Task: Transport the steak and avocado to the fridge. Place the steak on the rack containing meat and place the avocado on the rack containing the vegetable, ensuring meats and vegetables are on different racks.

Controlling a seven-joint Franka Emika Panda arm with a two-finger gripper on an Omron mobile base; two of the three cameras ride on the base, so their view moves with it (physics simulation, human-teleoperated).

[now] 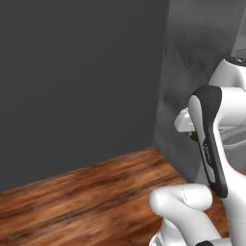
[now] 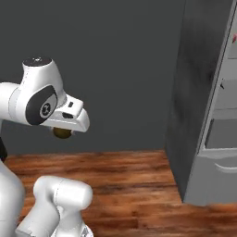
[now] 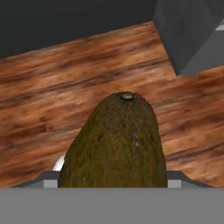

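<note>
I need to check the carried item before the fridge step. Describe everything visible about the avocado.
The avocado is dark olive-brown with a rough, pebbled skin and a small pale stem scar at its tapered end, which points away from the hand camera. It looks whole and unmarked. It sits in the gripper, held above the wooden floor; in the right base view just its lower part peeks out under the white hand. Its contact with the fingertips is hidden. The fridge stands off to the side, not touching it.

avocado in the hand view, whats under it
Below the avocado lies brown wooden floor, with a corner of the grey fridge at upper right. The gripper carries it above the planks. The floor directly beneath is covered by the fruit itself.
</note>
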